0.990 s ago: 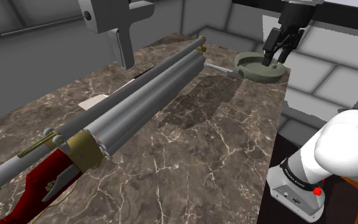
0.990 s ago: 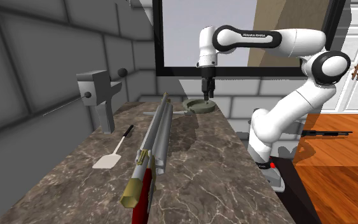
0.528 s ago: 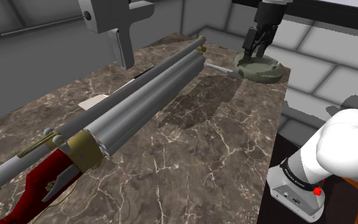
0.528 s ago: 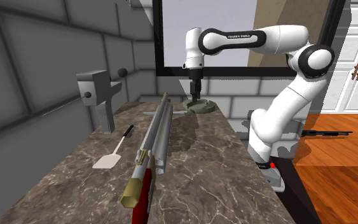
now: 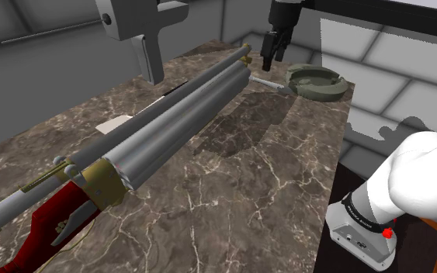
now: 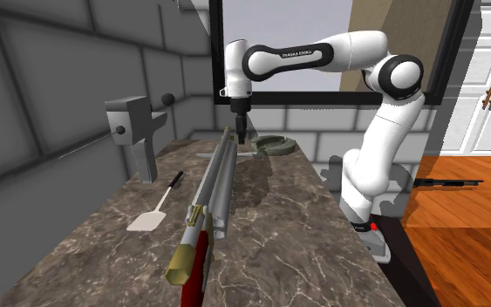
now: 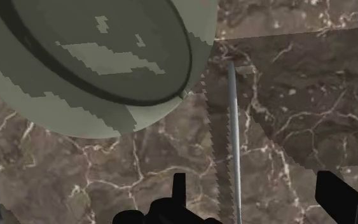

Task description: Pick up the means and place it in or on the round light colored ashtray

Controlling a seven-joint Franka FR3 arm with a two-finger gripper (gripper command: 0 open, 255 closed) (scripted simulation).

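The thin grey rod lies flat on the marble counter, just at the 9 o'clock side of the pale green round ashtray in the shoulder view, with the double-barrelled shotgun's muzzle beyond it at 9 o'clock again. Half a second ago the gripper hung over the ashtray; it has since swung toward 9 o'clock and now stands above the rod, so I judge the reach for the pick is under way and nothing is grasped yet. The jaws stand wide, the rod passing between them untouched in the wrist view. Its long axis runs about 9 to 3 o'clock in the shoulder view, the 3 o'clock end lying close beside the ashtray; I cannot tell one end from the other.
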